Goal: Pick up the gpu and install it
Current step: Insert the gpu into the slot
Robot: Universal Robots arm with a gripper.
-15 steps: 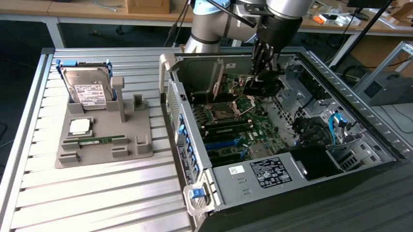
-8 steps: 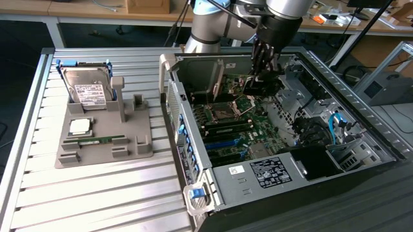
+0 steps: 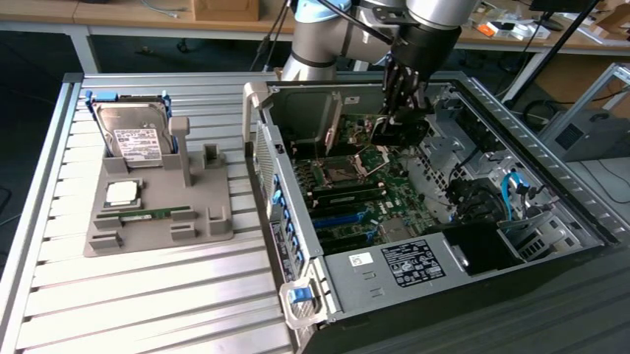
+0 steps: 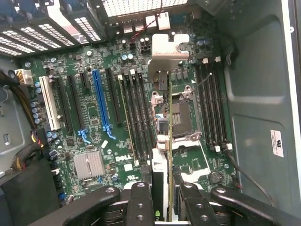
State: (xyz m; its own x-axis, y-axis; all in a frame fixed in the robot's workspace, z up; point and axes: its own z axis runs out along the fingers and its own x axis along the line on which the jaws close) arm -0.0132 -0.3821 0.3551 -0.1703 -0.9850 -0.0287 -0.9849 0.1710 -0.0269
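In the wrist view my gripper (image 4: 162,190) is shut on the gpu (image 4: 163,136), a thin card seen edge-on between the black fingers (image 4: 140,200). Its silver metal end bracket (image 4: 167,47) points away from the wrist. The card hangs above the motherboard (image 4: 117,141), over the strip between the memory slots and the CPU socket (image 4: 182,117). The long blue expansion slot (image 4: 101,106) lies off to one side with nothing in it. In the exterior view the gripper (image 3: 402,125) hangs inside the open computer case (image 3: 551,192), over the far part of the motherboard.
On the exterior view's left a grey holder tray (image 3: 212,221) carries a silver hard drive (image 3: 133,136), a CPU chip (image 3: 123,193) and a green RAM stick (image 3: 147,215). Case walls, cables (image 3: 512,188) and the power supply (image 3: 414,262) ring the board.
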